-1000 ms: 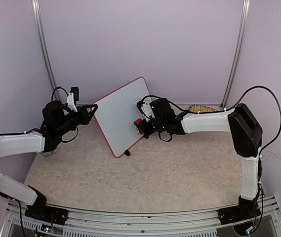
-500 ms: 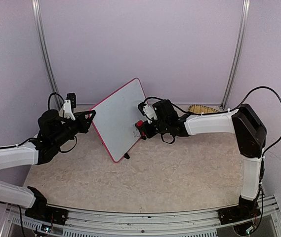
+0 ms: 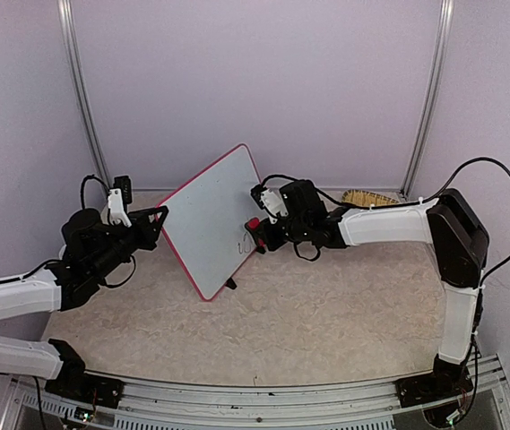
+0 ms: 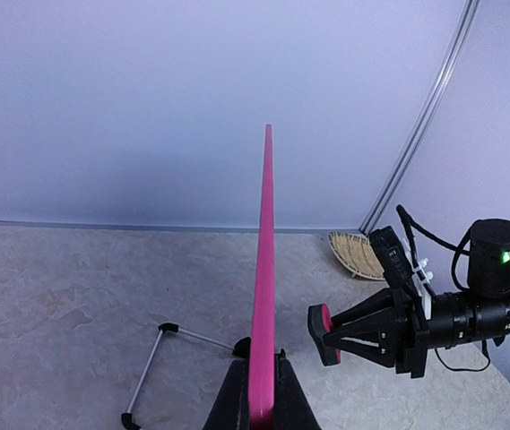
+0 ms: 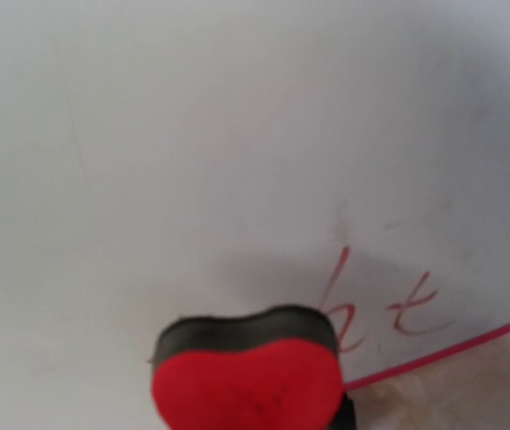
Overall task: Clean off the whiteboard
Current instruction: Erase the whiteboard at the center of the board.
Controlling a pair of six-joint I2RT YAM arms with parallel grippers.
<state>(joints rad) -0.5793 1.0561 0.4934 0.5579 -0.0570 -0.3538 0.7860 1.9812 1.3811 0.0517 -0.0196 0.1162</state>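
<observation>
The whiteboard (image 3: 208,213), white with a pink-red frame, stands steeply tilted on the table. My left gripper (image 3: 158,218) is shut on its left edge; in the left wrist view the frame (image 4: 263,269) runs edge-on up from between the jaws of my left gripper (image 4: 262,365). My right gripper (image 3: 256,231) is shut on a red heart-shaped eraser (image 3: 252,224) with a black felt face. The eraser (image 4: 321,332) hangs a short gap off the board's face. Red marker writing (image 5: 389,309) shows just below and left of the eraser (image 5: 247,381), near the board's lower corner.
A woven straw dish (image 3: 367,197) lies by the back wall to the right. A thin wire stand with black tips (image 4: 151,367) reaches out behind the board. One black foot (image 3: 229,283) sits at the board's bottom edge. Metal posts (image 3: 80,90) flank the walls.
The left arm has drawn back to the left and lower, taking the board's gripped edge with it. The right gripper and eraser have hardly moved.
</observation>
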